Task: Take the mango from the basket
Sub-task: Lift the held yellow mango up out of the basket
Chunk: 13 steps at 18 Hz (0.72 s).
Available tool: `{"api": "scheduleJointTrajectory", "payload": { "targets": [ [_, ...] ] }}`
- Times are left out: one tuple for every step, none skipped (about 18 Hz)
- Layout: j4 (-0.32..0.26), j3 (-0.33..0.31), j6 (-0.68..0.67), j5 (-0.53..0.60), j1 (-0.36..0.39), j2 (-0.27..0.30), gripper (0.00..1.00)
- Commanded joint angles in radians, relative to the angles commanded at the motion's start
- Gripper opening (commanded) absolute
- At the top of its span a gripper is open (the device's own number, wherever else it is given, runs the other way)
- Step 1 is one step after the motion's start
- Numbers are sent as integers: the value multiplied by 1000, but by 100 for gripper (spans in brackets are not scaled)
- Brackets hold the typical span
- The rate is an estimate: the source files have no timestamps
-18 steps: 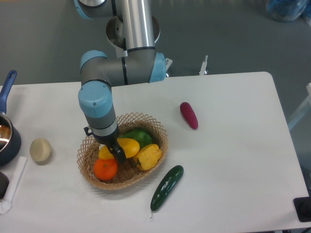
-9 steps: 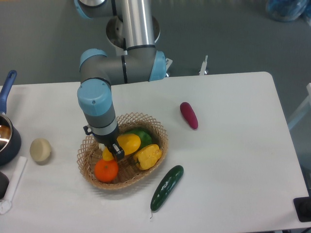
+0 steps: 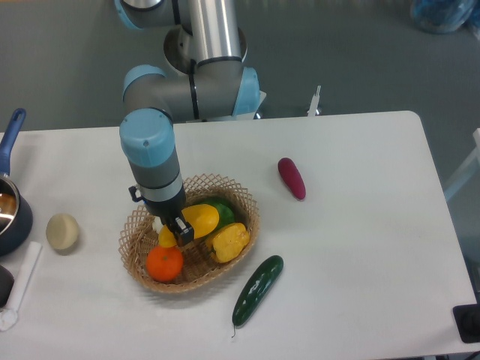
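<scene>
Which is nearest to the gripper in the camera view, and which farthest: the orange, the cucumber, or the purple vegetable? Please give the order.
From the gripper:
1. Orange, in the basket, just below it.
2. Cucumber, on the table, lower right.
3. Purple vegetable, on the table, upper right.

end effector (image 3: 178,229): fingertips masked by own wrist, closure unclear | mango (image 3: 196,220): left part covered by end effector | far-left pot (image 3: 9,204): cropped by frame edge
</scene>
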Motion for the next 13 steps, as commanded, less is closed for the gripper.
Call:
{"api": "scheduleJointTrajectory", "payload": {
  "targets": [
    [2,12,-20,-5,23,2,52],
    [2,29,-35,-9,49,8,52],
    [2,46,-40,-20,81,20,52],
    [2,58,-40,-43,112,28,52],
    [2,69,-40,-73,143,32,52],
    [2,84,-43,-95,172,37,52],
    [2,94,-48,-106,198,37,52],
    [2,104,-46,-112,224,37,52],
    [2,115,-43,-117,245,37,52],
    [2,129,-40,-124,264,37,52],
    [2,149,-37,-133,282,34,52],
    [2,167,-35,-149,301,28,52],
    [2,186,-35,-167,319,23,52]
  ]
}}
